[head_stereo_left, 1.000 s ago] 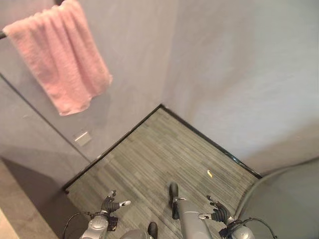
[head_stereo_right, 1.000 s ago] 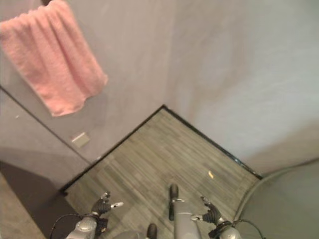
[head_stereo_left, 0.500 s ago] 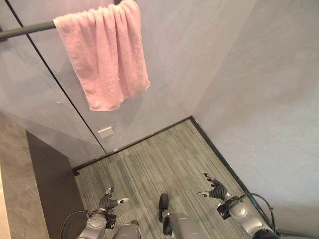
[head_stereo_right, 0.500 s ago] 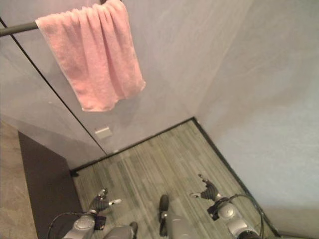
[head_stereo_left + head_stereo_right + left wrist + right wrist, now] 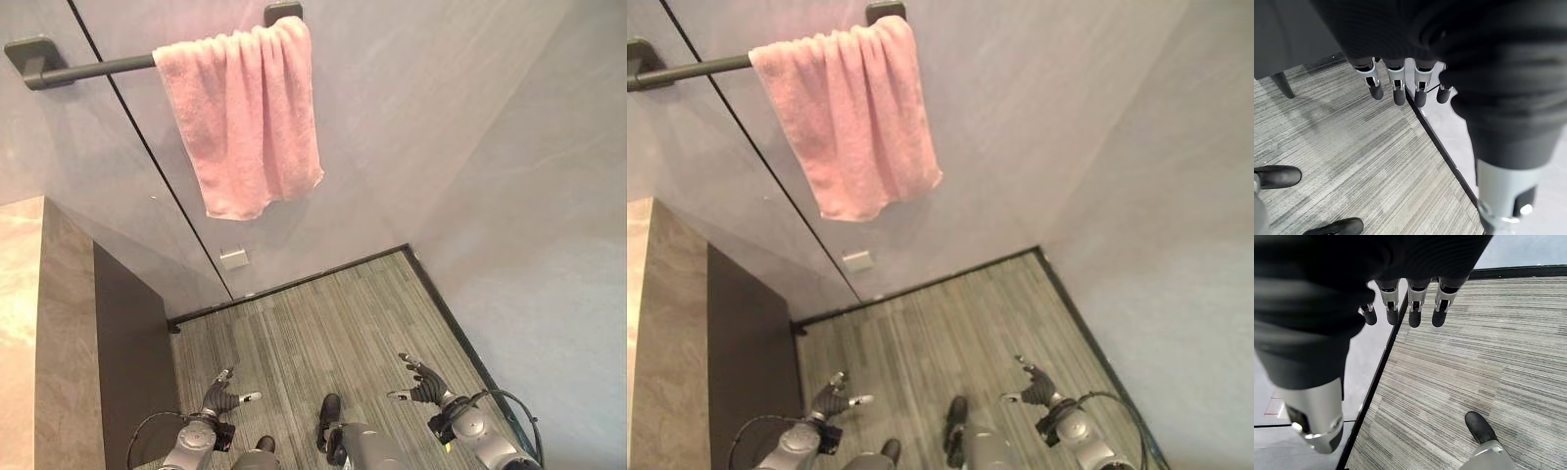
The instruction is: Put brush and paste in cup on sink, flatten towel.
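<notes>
I see a dark rail [image 5: 103, 67] fixed high on a pale grey wall [image 5: 392, 117], held by a dark bracket [image 5: 27, 57] at its left end and another bracket [image 5: 282, 11] at its right. A thin dark seam [image 5: 147, 157] runs down the wall to the floor [image 5: 313, 333], which is grey with fine stripes. A dark skirting strip [image 5: 294, 285] edges the floor along both walls and turns at the corner. Low on the wall, just above the strip, sits a small pale plate [image 5: 234, 258]. At far left stands a stone-coloured counter [image 5: 24, 323] with a dark side panel [image 5: 132, 362].
</notes>
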